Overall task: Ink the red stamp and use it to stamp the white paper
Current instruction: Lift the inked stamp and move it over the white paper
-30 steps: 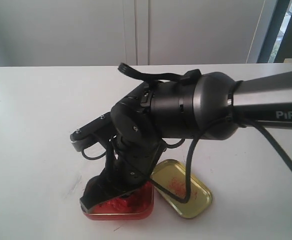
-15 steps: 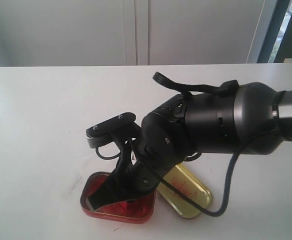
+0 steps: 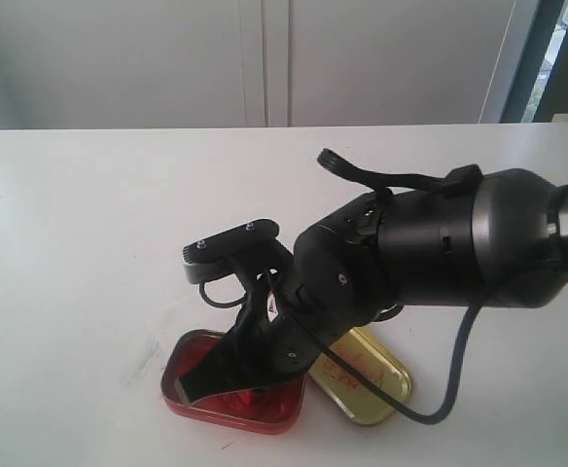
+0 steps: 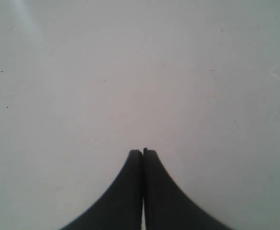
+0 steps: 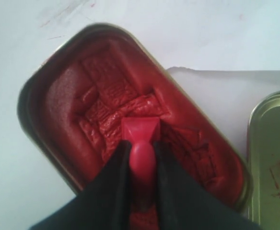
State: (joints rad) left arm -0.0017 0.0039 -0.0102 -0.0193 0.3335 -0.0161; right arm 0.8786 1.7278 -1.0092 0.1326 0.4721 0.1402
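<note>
Swinging toward the right side of the exterior view, the right arm's bulky wrist now uncovers more of the ink tin (image 3: pixel 192 355) than a second ago. The right gripper (image 3: pixel 247 389) still reaches down into the tin, and the gold lid (image 3: pixel 376 377) lies just beside it on the table (image 3: pixel 89 214).

From the left wrist, the left gripper (image 4: pixel 143 152) hangs over bare tabletop, jaws pressed together on nothing.

From the right wrist, the gripper (image 5: pixel 142 144) is narrowly parted and clamped on the knob of the red stamp (image 5: pixel 140 129), whose square base sits in the lumpy paste. The white paper (image 5: pixel 226 100) lies next to the tin.

To ink well, I would press straight down with the base flat, then lift vertically, keeping the grip firm so the stamp does not twist or stick.
</note>
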